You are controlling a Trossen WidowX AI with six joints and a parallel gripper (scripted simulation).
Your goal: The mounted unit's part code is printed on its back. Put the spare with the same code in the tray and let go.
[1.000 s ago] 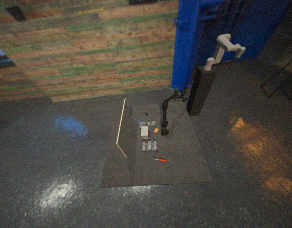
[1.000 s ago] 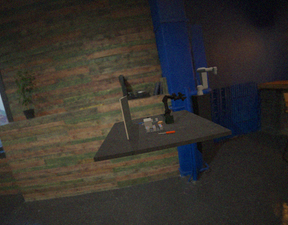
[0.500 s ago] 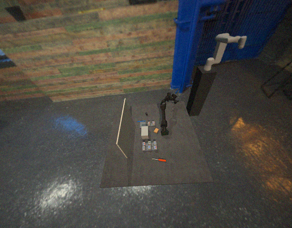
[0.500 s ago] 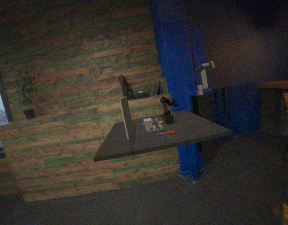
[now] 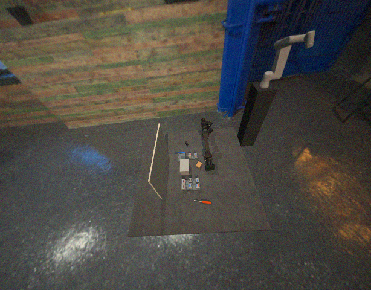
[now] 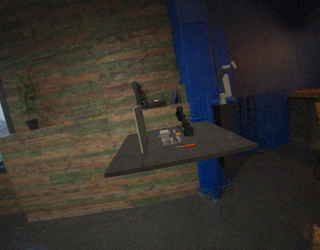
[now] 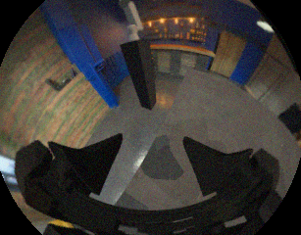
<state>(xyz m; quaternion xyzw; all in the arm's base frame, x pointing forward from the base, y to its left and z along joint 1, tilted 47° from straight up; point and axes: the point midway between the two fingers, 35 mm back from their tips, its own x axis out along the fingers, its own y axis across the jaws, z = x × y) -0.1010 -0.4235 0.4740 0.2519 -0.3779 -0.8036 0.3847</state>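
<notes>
My gripper is open and empty, raised at the end of the black arm, away from the parts. Several small units with white labels sit in a grey rack near the middle of the table. Two more small units sit farther back, beside a flat blue-grey tray-like piece. A pale box stands between the two groups. The part codes are too small to read, and I cannot tell which unit is the mounted one. The wrist view shows no parts.
An upright panel stands left of the parts. An orange block lies near the arm's base. A red-handled screwdriver, a blue pen-like item and a small black object also lie on the table.
</notes>
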